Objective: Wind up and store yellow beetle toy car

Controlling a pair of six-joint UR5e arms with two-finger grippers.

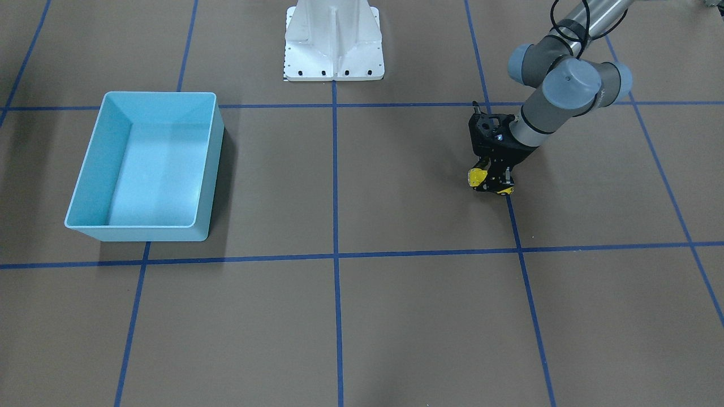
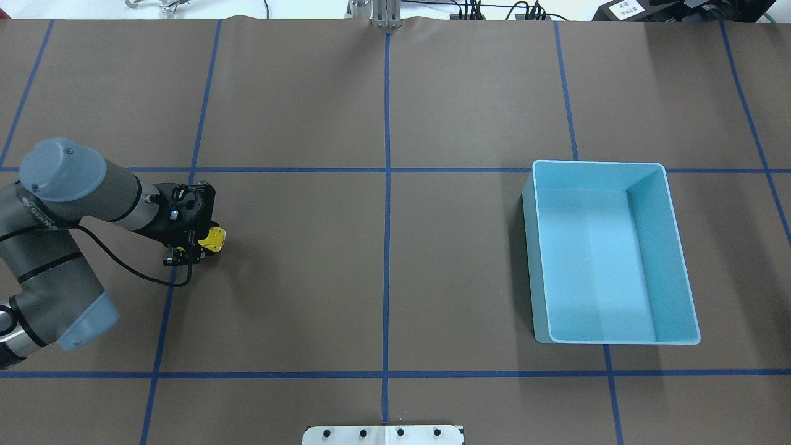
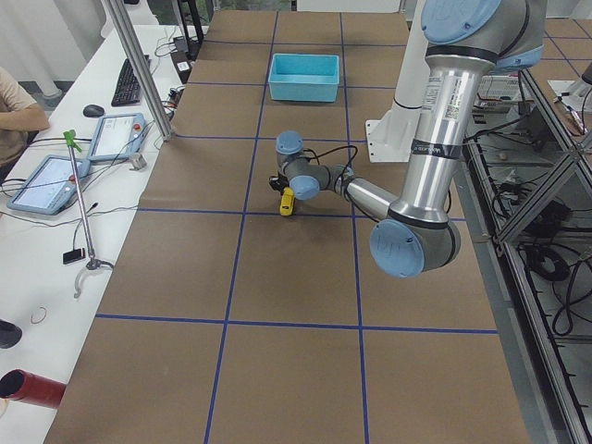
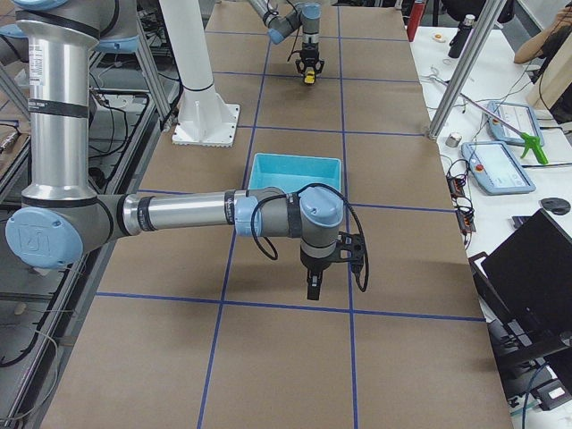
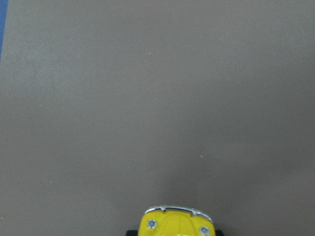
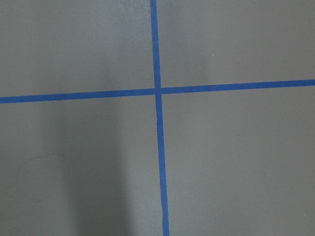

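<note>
left gripper (image 1: pixel 493 184) pinching yellow beetle toy car (image 1: pixel 478 177), bumper (image 5: pixel 177 210) only in wrist view, right gripper (image 4: pixel 312 284) unclear

Brown paper-covered table (image 1: pixel 418 316) with a grid of blue tape lines (image 1: pixel 335 186). Light blue rectangular plastic bin (image 2: pixel 599 266) sits upright on it, right half of the overhead view, straddling one tape line, between two cross lines. Side bench seen from the left end: black keyboard (image 3: pixel 125 81), dark mouse (image 3: pixel 92 110), two grey touchscreen pendants (image 3: pixel 42 183), slanted silver metal post (image 3: pixel 139 69), green-tipped grabber stick (image 3: pixel 81 199), red cylinder (image 3: pixel 32 387). Black laptop (image 4: pixel 527 268) near the right end.
</note>
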